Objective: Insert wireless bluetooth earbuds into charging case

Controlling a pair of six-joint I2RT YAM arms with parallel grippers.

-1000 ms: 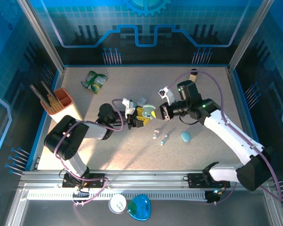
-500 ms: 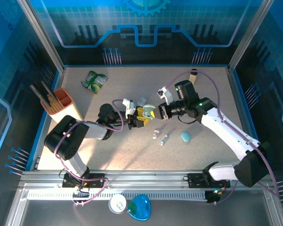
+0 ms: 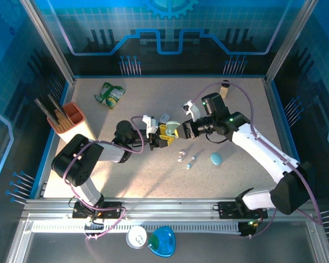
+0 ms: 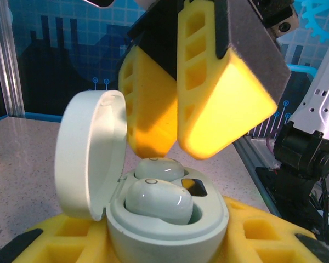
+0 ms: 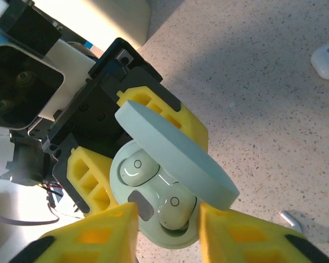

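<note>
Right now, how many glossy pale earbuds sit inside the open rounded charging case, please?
2: first earbud and second earbud, seated side by side inside the pale-green case.

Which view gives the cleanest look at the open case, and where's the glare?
Left wrist: charging case sharp, small highlights on the earbuds, background soft. Right wrist: case crisp, the near yellow fingers soft, blown-out white lower left. Top external: case tiny, bright patch on the table.
</note>
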